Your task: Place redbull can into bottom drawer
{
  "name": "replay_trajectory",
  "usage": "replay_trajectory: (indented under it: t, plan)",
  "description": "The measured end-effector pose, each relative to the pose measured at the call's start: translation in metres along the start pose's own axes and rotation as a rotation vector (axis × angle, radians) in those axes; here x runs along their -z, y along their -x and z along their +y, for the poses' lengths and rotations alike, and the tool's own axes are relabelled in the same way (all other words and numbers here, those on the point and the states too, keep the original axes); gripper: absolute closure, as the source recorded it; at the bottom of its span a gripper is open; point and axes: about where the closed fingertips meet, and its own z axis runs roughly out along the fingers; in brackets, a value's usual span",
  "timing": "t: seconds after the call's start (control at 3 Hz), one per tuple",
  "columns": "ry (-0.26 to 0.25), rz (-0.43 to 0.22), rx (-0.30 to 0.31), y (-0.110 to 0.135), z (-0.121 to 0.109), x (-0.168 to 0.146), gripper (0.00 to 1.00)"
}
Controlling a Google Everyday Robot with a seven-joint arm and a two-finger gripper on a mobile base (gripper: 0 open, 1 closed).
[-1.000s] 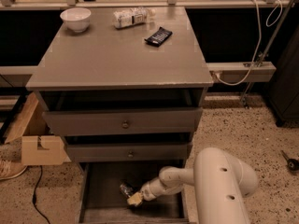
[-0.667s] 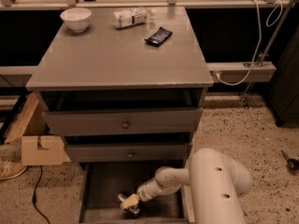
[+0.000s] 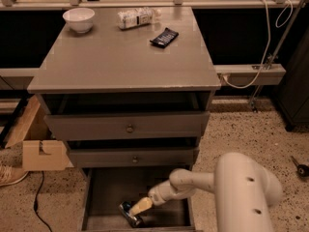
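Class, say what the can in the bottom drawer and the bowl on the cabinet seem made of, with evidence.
The redbull can: likely metal, shiny silver-blue glints; the gripper is at it in the bottom drawer. The bowl: probably glazed ceramic, smooth glossy white, though plastic is possible.

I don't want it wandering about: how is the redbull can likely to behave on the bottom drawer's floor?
The can looks slim, round and shiny, so it would probably roll if nudged on its side. The drawer floor looks flat and smooth, so likely only the walls would stop it. It sits at the gripper, low in the drawer, so any drop should be slight.
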Motion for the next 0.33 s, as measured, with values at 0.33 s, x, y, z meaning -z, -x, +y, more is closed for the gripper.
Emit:
replay_trajectory:
  t: [0.33]
  plan:
    - [0.016, -0.119, 0.019, -0.0078, -0.0029, 0.1013, 0.0]
